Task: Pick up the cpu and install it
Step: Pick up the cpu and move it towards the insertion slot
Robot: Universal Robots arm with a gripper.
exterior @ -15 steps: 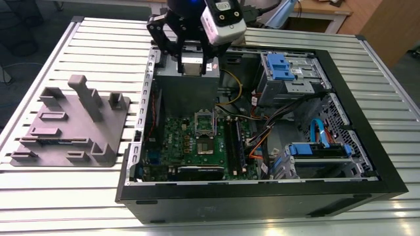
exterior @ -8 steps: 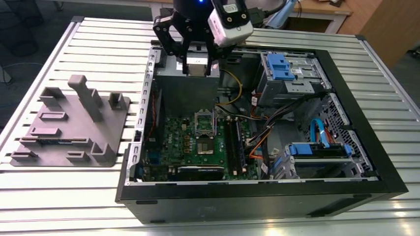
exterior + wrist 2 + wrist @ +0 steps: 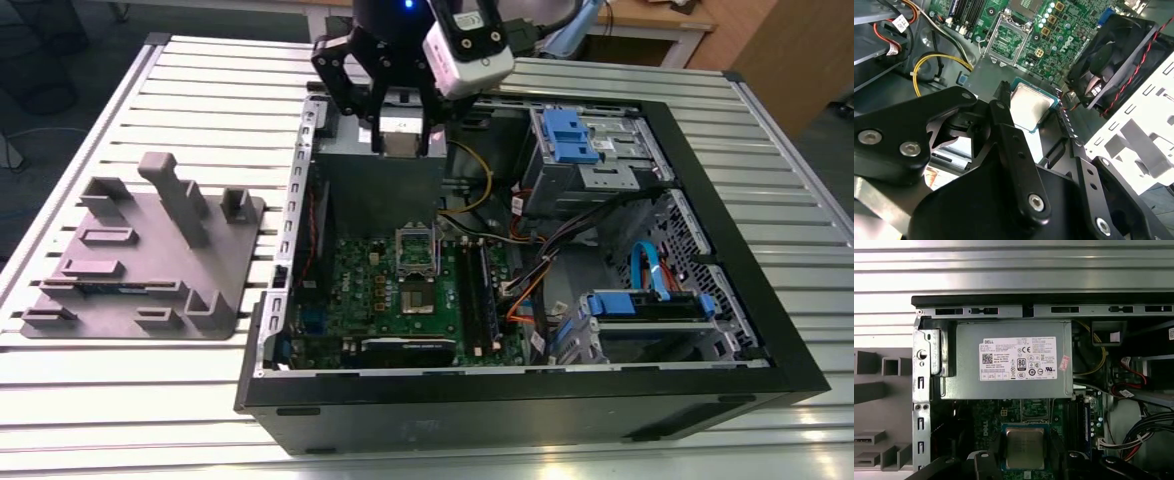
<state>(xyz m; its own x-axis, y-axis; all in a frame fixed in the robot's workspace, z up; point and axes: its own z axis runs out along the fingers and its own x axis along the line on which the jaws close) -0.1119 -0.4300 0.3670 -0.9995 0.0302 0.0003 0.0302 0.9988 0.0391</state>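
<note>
The cpu (image 3: 1025, 447) is showing silver-grey with a teal rim, the pincer (image 3: 404, 135) black, the motherboard (image 3: 354, 272) green, the case (image 3: 534, 405) black, the fixture (image 3: 147, 260) grey, the ribbed surface (image 3: 200, 120) gleaming silver.

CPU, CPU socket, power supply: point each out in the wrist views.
CPU (image 3: 1025, 447): first wrist view, centre of its metal top.
CPU socket (image 3: 1005, 44): second wrist view, middle of the open contact area.
power supply (image 3: 1014, 388): first wrist view, grey casing just below the label.
</note>
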